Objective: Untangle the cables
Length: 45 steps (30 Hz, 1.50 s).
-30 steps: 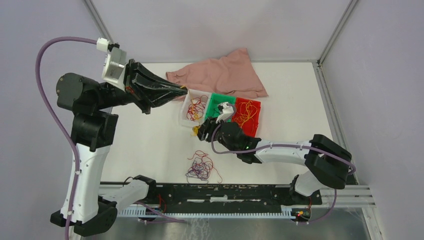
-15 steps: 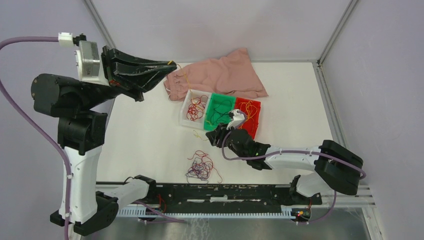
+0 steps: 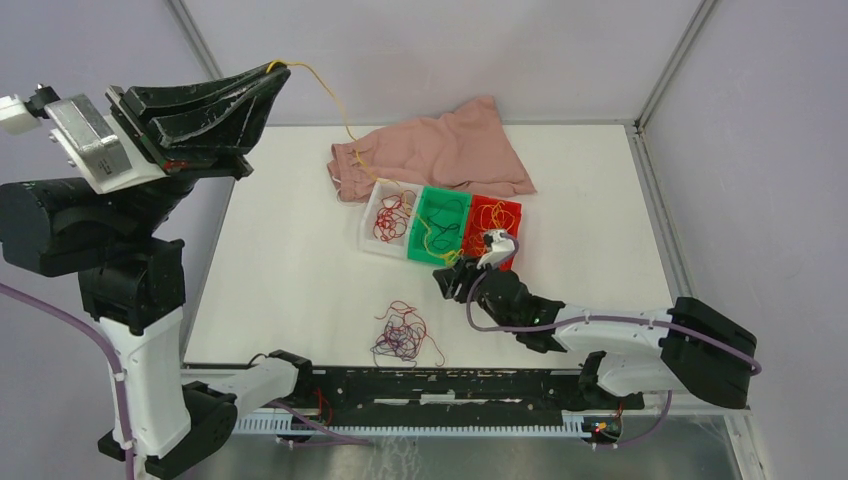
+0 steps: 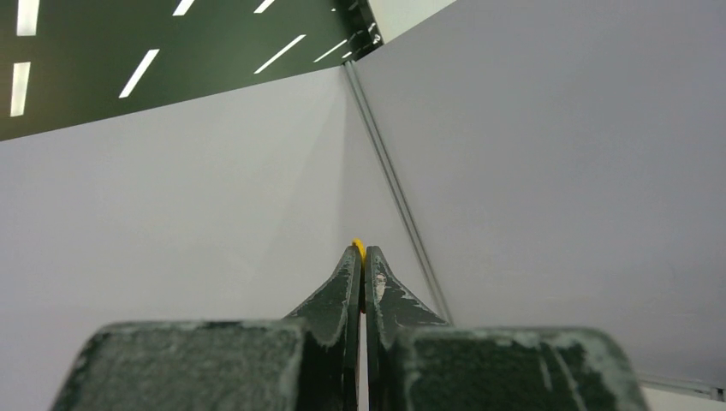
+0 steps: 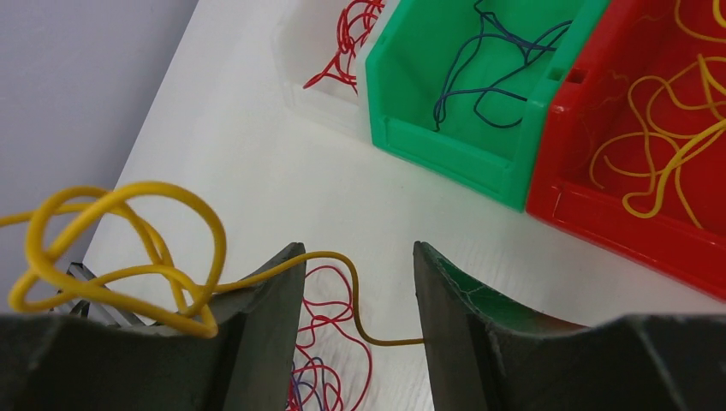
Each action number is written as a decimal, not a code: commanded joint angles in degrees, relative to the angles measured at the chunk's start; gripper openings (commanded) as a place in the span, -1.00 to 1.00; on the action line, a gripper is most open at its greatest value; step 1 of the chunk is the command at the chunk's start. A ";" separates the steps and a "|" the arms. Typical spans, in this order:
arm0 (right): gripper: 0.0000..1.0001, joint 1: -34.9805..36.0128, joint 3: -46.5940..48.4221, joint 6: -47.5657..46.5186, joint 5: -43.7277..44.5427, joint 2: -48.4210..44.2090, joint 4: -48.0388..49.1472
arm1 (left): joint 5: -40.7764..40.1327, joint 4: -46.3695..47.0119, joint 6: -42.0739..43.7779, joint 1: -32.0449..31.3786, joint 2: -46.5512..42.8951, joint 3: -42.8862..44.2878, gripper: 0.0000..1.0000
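Pinching a yellow cable (image 3: 335, 105) between its pressed-together jaws, the left gripper (image 3: 272, 68) hangs high above the table (image 3: 290, 260), and in its wrist view only a yellow speck shows at the fingertips. From that pinch the strand slopes down and away across the pink cloth (image 3: 450, 150), over the bins, and ends at the right gripper (image 5: 358, 247), which sits low near the table with its fingers spread apart. There the cable forms a few loose loops draped over the outer side of one finger, then crosses the gap between the two; the jaws are not squeezing it. Just ahead of these open fingers stand three bins in a row: a clear bin (image 5: 317, 94) holding red strands (image 5: 347, 38), a green bin (image 5: 445, 154) holding dark blue strands (image 5: 488, 77), and a red bin (image 5: 616, 218) holding yellow strands (image 5: 676, 154). Under and behind the right gripper, toward the arm bases, the clump of cables (image 3: 403, 335) lies on the table, red and purple strands knotted together, apart from both hands.
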 commanded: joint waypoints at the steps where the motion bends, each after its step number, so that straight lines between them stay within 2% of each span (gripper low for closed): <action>1: 0.12 0.12 -0.86 0.19 2.63 -3.92 1.23 | -2.02 1.10 3.12 -0.16 0.70 1.16 -0.94; 4: 0.15 -0.52 -1.76 -0.72 1.86 -7.48 1.48 | -3.04 0.88 4.70 -0.17 0.83 0.95 -0.94; 8: 0.28 -5.39 -0.31 -1.64 -11.97 -12.83 4.42 | -2.01 -1.07 5.21 -0.11 0.85 -1.28 -0.94; 13: 0.31 -9.53 5.21 0.55 -26.19 -16.39 4.67 | 4.09 -2.25 1.09 -0.15 -0.23 -10.19 -0.94; 18: 0.29 -10.93 7.56 2.67 -29.99 -17.85 4.68 | 6.57 0.60 -3.99 -0.14 -0.08 -16.56 -0.94; 21: 0.34 -11.45 8.54 3.31 -33.04 -17.34 5.22 | 7.16 1.26 -4.92 -0.25 1.11 -17.12 -0.94; 24: 0.49 -11.93 9.30 4.05 -36.63 -16.61 5.95 | 6.46 0.58 -2.13 -0.20 2.29 -17.55 -0.94; 26: 0.54 -12.54 9.65 4.47 -38.88 -16.82 5.65 | 3.24 -1.13 1.86 -0.51 2.89 -18.04 -0.94; 30: 0.65 -13.98 8.44 4.65 -36.61 -21.26 -0.29 | -12.71 -4.55 13.10 -2.47 4.68 -19.06 -0.94; 32: 0.68 -14.53 6.65 4.39 -34.38 -24.41 -2.94 | -17.60 -4.05 16.68 -2.80 6.19 -19.85 -0.94; 38: 0.77 -15.56 4.31 2.96 -29.91 -32.87 -11.91 | -17.56 -1.74 15.78 -4.89 10.42 -19.42 -0.94; 45: 0.77 -15.76 5.35 -0.70 -24.36 -36.51 -19.58 | -11.73 -2.02 9.01 -8.49 16.03 -10.90 -0.94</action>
